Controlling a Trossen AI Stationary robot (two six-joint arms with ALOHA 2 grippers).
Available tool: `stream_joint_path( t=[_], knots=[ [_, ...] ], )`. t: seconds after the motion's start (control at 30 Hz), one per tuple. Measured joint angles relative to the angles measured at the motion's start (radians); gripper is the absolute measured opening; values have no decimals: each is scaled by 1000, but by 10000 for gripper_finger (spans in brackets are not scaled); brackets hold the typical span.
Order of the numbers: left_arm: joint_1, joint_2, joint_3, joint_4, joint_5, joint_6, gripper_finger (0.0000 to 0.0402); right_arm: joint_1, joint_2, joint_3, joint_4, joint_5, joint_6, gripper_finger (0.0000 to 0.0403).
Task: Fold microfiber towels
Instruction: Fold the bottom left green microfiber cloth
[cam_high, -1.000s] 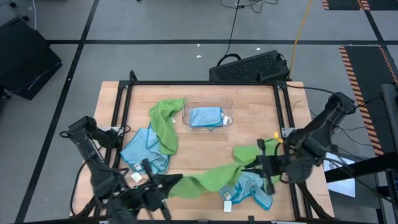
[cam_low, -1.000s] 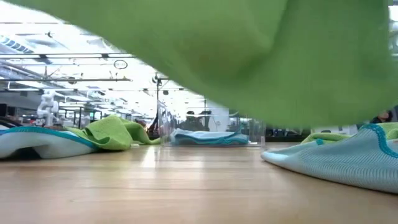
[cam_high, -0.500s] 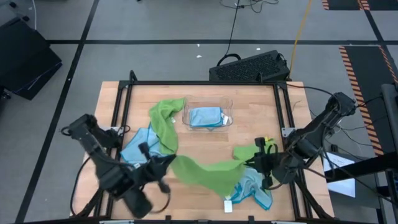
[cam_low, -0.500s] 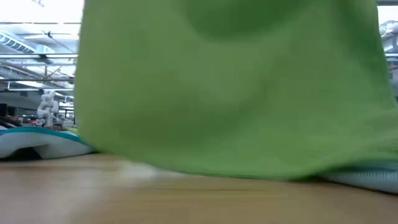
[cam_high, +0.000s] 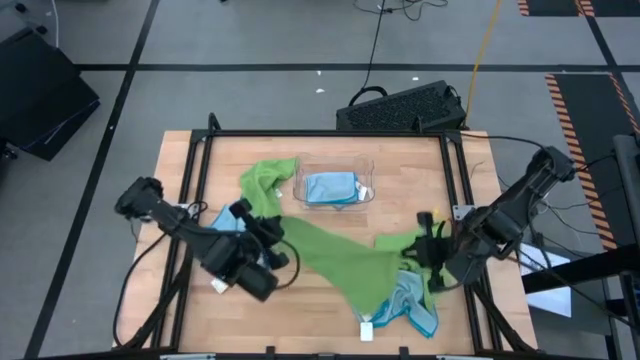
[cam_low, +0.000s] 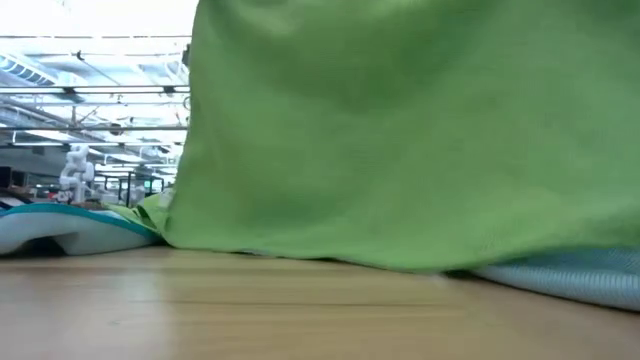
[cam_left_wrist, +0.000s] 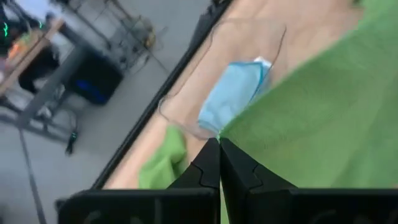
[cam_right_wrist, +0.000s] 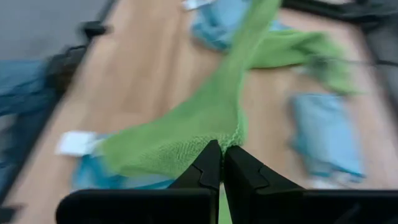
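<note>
I hold 1 green towel (cam_high: 345, 262) stretched between my 2 grippers above the table (cam_high: 400, 165). My left gripper (cam_high: 272, 235) has its jaws pressed together on 1 corner of the cloth, near the left-centre of the table. My right gripper (cam_high: 425, 250) pinches the opposite corner near the right edge, jaws likewise closed on fabric. The towel's free lower edge drapes down onto a blue towel (cam_high: 405, 300) at the front. Another green towel (cam_high: 262, 185) lies at the back left, and 1 folded blue towel sits in the clear tray (cam_high: 368, 196).

Step in hand, as I judge it: spreading the cloth before the first fold. The next move calls for keeping both corners level and taut, then laying the cloth flat on bare wood clear of the other towels.
</note>
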Motion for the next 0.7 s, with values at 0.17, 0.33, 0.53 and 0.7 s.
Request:
stream_joint_path(
  t=[0.17, 0.33, 0.53, 0.7],
  knots=[
    [-12, 0, 1, 177, 210, 133, 4, -28, -36, 0, 13, 1, 18, 4],
    [-105, 0, 22, 450, 235, 379, 2, -7, -37, 6, 62, -22, -23, 4],
    [-140, -1, 154, 478, 144, 506, 3, -6, -34, 121, 52, -9, -87, 4],
    [-138, -1, 282, 441, 80, 642, 4, -10, -38, 249, -70, 8, -140, 4]
  ],
)
